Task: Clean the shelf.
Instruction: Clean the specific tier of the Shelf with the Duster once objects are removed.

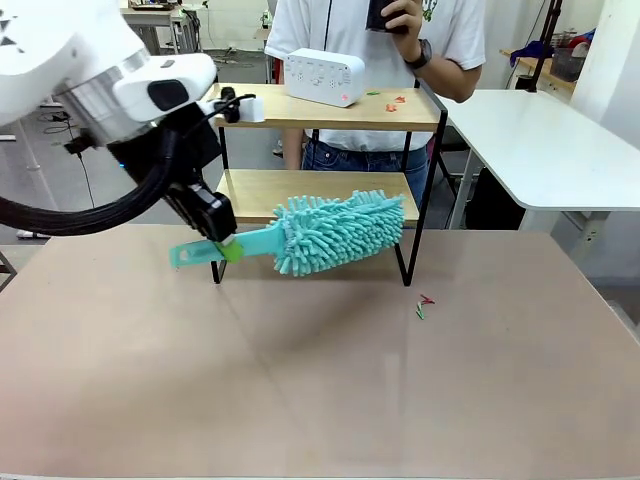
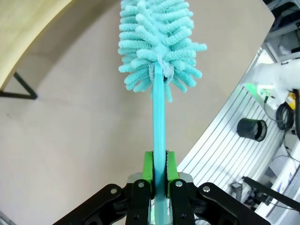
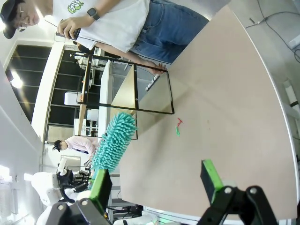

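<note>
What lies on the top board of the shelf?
A white box and small red scraps lie on the top board of the shelf. The left arm covers its left end.

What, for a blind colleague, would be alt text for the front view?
The left end effector is shut on the handle of a teal microfiber duster, its head in front of the lower board of a two-tier wooden shelf. A person stands behind.

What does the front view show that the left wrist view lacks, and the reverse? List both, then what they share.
Front view: the shelf's top board with a white box, the person behind it, small scraps on the table. Left wrist view: the green pads pressed against the duster's handle, close up. Shared: the left gripper shut on the teal duster, a corner of the shelf.
</note>
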Motion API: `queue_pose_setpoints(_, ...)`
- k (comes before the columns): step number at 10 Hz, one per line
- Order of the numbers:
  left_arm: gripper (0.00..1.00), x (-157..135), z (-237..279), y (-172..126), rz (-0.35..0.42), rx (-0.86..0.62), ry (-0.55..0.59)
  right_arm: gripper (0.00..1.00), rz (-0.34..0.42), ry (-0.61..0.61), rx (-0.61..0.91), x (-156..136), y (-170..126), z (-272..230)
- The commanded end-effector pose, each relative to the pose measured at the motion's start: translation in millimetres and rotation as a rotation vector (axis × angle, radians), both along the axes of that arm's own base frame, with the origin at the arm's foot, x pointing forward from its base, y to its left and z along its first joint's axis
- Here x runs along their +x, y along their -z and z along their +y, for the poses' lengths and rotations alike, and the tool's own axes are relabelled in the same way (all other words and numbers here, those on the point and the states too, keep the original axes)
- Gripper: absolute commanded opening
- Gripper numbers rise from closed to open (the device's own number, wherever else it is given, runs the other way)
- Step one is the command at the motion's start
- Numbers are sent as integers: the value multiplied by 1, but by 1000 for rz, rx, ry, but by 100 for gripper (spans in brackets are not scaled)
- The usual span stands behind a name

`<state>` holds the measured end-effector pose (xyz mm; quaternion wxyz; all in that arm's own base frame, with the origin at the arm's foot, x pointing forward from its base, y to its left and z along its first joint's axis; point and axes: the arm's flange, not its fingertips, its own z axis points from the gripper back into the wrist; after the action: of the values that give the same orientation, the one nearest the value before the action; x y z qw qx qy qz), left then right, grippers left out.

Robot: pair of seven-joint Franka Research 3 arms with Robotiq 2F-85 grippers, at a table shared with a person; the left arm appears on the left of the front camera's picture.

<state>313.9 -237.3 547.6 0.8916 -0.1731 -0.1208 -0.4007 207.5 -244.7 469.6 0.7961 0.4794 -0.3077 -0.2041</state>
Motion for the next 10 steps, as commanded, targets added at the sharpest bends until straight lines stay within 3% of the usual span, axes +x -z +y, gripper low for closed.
queue_pose_setpoints(1, 13, -13, 16, -4, -11, -32, 0, 100, -30, -1, -5, 2, -1, 0)
queue_pose_setpoints(5, 13, -21, 42, -17, 23, -75, 31, 100, -30, -1, -5, 2, -1, 0)
queue_pose_setpoints(6, 13, -32, 71, -33, 61, -68, 88, 100, -30, -1, -5, 2, -1, 0)
queue_pose_setpoints(7, 13, -70, 144, -57, 52, -38, 199, 100, -30, -1, -5, 2, -1, 0)
queue_pose_setpoints(9, 13, -91, 182, -63, 23, -100, 161, 100, -30, -1, -5, 2, -1, 0)
queue_pose_setpoints(10, 13, -116, 225, -66, -41, -189, 21, 100, -30, -1, -5, 2, -1, 0)
